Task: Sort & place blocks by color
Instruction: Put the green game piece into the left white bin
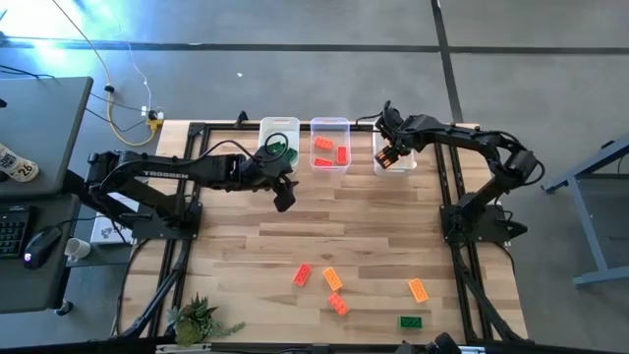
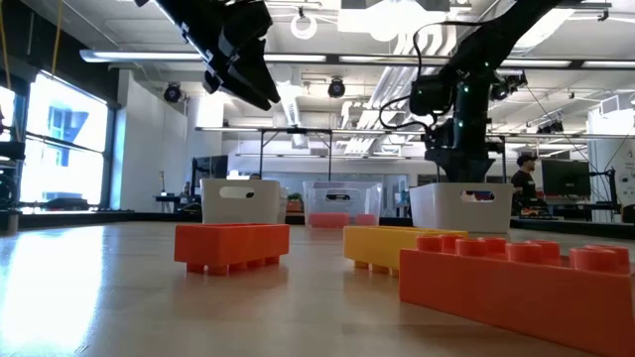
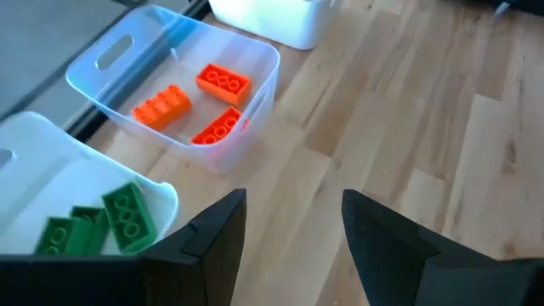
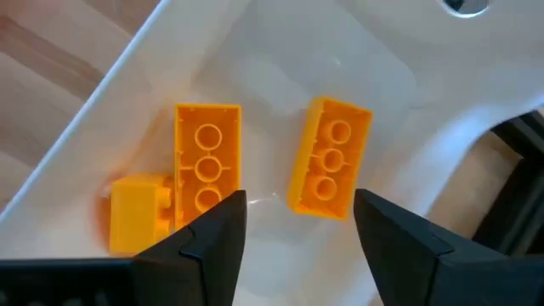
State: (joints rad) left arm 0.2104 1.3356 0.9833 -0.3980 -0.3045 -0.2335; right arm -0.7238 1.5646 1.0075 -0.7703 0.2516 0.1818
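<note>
High view: my right pincer [image 1: 392, 157] hangs over the right bin [image 1: 395, 165] at one o'clock on the tabletop [image 1: 354, 226]; my left pincer [image 1: 283, 194] waits beside the left bin [image 1: 278, 143] at eleven. Five loose blocks [image 1: 334, 279] lie near six o'clock.

Low view: those blocks sit nearest the camera, with the three bins far behind.

Left wrist view: the left pincer's fingers [image 3: 217, 242] stand apart, empty; green blocks [image 3: 123, 218] rest in the near bin.

Right wrist view: the right pincer's fingers [image 4: 212, 246] are spread, holding nothing; three orange-yellow blocks [image 4: 327, 161] lie inside the bin. I judge the drop made; I would lift straight up, clear of the rim, before travelling toward six.
</note>
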